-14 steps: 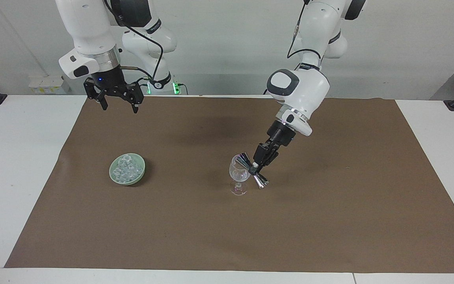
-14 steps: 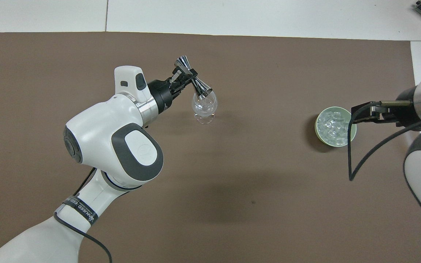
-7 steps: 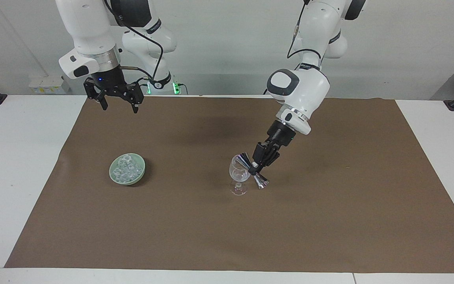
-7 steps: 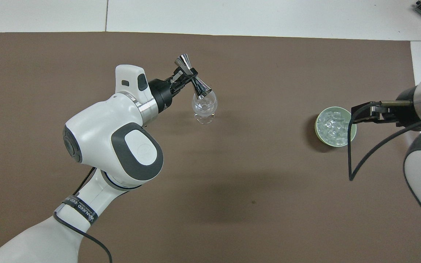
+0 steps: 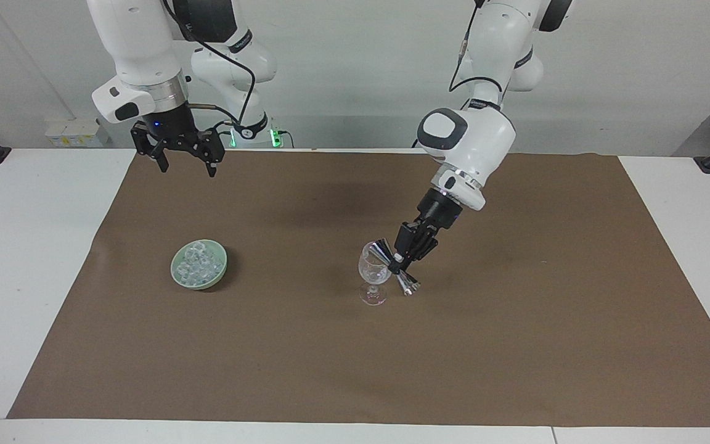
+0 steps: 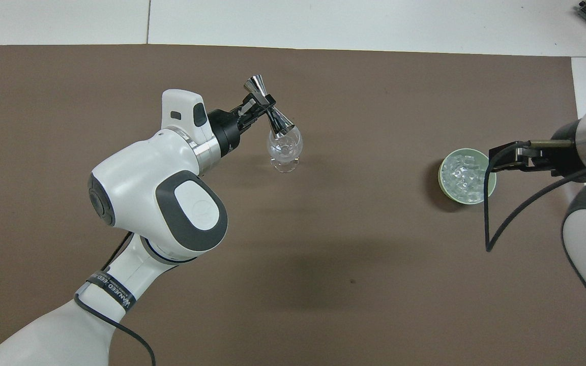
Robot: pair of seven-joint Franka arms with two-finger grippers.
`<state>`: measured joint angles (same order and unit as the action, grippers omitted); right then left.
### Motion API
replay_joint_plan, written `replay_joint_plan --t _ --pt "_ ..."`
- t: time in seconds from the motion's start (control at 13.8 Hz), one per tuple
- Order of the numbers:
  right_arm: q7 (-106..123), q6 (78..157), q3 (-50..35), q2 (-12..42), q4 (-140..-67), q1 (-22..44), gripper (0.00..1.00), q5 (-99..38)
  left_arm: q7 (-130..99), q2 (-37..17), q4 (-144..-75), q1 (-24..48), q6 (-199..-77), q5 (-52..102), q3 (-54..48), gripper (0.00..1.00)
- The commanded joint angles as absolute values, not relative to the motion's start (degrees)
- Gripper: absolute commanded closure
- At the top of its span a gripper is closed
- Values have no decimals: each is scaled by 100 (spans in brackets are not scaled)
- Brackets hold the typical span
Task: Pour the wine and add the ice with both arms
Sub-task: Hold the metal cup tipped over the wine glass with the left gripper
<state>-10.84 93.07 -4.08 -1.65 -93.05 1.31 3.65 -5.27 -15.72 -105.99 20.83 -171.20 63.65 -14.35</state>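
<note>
The left gripper (image 5: 402, 261) pinches a steel double-cone jigger (image 5: 395, 266) at its narrow waist, fingers pressed onto it from both sides. That waist grip seems chosen so that the jigger can be turned like a lever: it is tilted steeply, with one cone's mouth at the rim of the wine glass (image 5: 373, 271) and the other cone pointing away toward the left arm's end of the mat. In the overhead view the lower mouth of the jigger (image 6: 270, 112) lies over the bowl of the wine glass (image 6: 285, 149), which fits a pour in progress or just ending; whether liquid is running I cannot tell. The glass stands upright on its foot near the middle of the brown mat (image 5: 515, 345), clear, with bright glints in its bowl.

The right gripper (image 5: 185, 163) waits with its fingers spread and empty, up in the air near the bowl of ice, at the right arm's end. It probably holds off there until the pour is done.

The ice (image 5: 197, 262) is a glistening heap of small clear chunks filling a pale green bowl (image 5: 177, 276). The bowl sits on the mat toward the right arm's end, well apart from the glass and about as far from the robots as the right gripper.
</note>
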Motion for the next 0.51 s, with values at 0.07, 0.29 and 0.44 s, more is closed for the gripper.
replay_joint_plan --t 0.07,0.29,0.44 --pt "-976 9343 -378 -299 -9457 132 0 290 -544 -1661 -10468 2189 -17218 6310 -1345 100" --pt "-976 9343 -387 -299 -9457 132 0 290 -755 -1652 -10459 2118 -17113 6372 -1362 100" --pt "-976 9343 -387 -299 -9457 132 0 290 -1079 -1609 -10407 2031 -16815 6407 -1354 100"
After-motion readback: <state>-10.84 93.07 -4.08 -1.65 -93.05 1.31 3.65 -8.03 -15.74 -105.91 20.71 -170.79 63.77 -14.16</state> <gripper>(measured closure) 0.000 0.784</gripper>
